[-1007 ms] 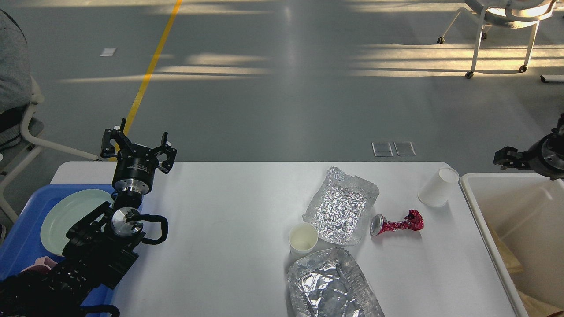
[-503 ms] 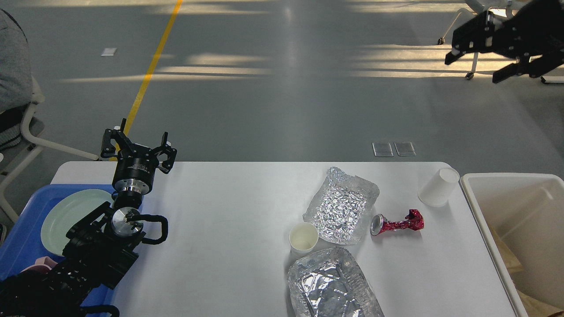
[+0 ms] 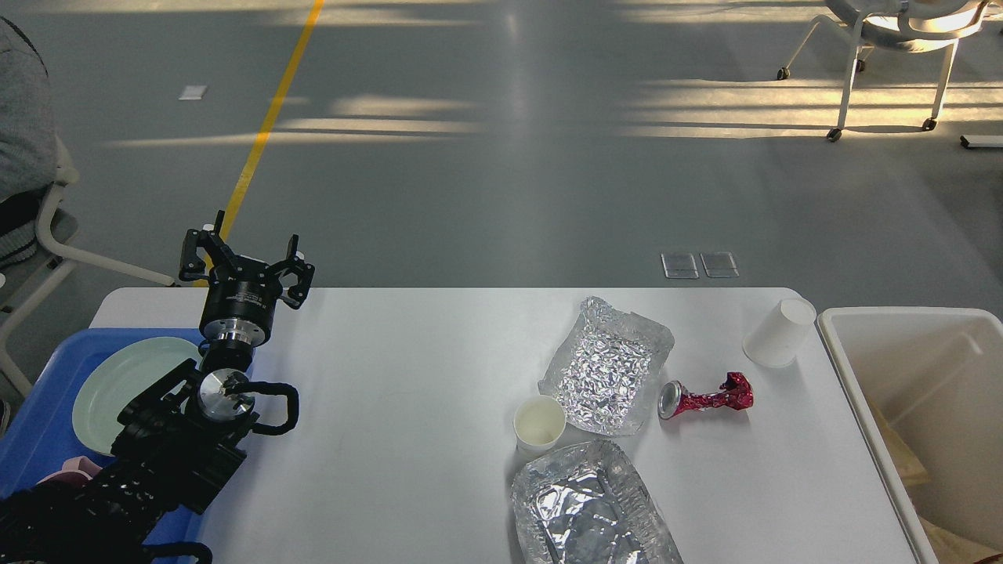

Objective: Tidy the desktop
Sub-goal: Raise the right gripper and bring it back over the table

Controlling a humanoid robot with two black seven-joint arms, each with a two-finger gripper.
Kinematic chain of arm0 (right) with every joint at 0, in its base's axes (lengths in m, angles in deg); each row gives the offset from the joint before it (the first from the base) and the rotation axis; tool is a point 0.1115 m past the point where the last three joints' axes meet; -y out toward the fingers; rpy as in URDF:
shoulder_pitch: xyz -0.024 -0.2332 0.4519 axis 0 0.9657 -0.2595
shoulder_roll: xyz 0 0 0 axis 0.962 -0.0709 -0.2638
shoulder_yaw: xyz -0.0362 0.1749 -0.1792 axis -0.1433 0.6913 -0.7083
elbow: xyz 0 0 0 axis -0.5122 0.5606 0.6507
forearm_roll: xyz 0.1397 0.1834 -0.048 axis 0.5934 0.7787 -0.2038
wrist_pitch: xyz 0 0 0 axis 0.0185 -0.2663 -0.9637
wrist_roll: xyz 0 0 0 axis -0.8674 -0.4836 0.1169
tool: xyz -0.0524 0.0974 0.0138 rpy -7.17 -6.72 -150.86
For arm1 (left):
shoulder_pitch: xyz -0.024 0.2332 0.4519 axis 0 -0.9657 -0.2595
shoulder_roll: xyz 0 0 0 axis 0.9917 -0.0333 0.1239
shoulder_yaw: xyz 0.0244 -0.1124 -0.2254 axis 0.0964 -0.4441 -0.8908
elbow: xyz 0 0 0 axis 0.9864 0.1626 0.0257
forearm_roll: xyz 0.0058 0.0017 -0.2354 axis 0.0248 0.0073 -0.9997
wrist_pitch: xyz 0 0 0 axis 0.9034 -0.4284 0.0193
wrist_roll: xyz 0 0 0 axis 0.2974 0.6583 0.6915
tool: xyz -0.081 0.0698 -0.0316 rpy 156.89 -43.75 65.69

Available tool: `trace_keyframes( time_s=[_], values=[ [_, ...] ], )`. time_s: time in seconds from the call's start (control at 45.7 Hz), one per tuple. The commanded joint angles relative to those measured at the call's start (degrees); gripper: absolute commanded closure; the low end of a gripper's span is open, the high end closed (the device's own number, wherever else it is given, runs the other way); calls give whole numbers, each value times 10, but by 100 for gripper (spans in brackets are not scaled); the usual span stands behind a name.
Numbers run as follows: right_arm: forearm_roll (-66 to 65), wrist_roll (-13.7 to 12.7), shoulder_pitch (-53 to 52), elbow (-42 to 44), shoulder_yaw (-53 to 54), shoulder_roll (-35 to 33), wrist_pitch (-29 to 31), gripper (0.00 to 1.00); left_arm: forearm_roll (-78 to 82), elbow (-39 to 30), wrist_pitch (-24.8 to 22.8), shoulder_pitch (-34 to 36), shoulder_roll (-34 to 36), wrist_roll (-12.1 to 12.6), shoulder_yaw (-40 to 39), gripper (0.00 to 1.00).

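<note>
Litter remains on the bench (image 3: 407, 352): the right arm has swung out of sight, unseen; left gripper (image 3: 244, 262), fingers spread and empty, stays over the tray (image 3: 47, 407).

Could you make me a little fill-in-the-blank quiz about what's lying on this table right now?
1. The crushed red can lies on its ____.
2. The green plate sits in a tray coloured ____.
3. The left tool is open and holds ____.
4. The two foil trays are made of crinkled ____.

Missing words: side; blue; nothing; foil
</note>
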Motion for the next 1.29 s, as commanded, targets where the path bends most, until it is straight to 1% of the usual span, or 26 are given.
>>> trace_keyframes(
  time_s=[0.0, 0.219, 0.372, 0.525, 0.635, 0.875, 1.094, 1.16, 1.269],
  values=[
    [-2, 0, 14, 3, -5, 4, 0, 0, 0, 0, 0, 0, 0, 0, 0, 0],
    [-4, 0, 77, 3, -5, 7, 0, 0, 0, 0, 1, 0, 0, 0, 0, 0],
    [-2, 0, 102, -4, -9, 8, 0, 0, 0, 0, 1, 0, 0, 0, 0, 0],
    [-6, -3, 164, -3, -9, 23, 0, 0, 0, 0, 0, 0, 0, 0, 0, 0],
    [-17, -7, 219, 10, -9, 34, 0, 0, 0, 0, 0, 0, 0, 0, 0, 0],
    [-18, -7, 337, 80, -9, 73, 0, 0, 0, 0, 0, 0, 0, 0, 0, 0],
    [-72, -6, 412, 80, -56, 89, 0, 0, 1, 0, 0, 0, 0, 0, 0, 0],
    [-85, -6, 444, 81, -65, 105, -26, 0, 0, 0, 0, 0, 0, 0, 0, 0],
    [-99, -6, 478, 85, -66, 108, -79, 0, 0, 0, 0, 0, 0, 0, 0, 0]
  ],
)
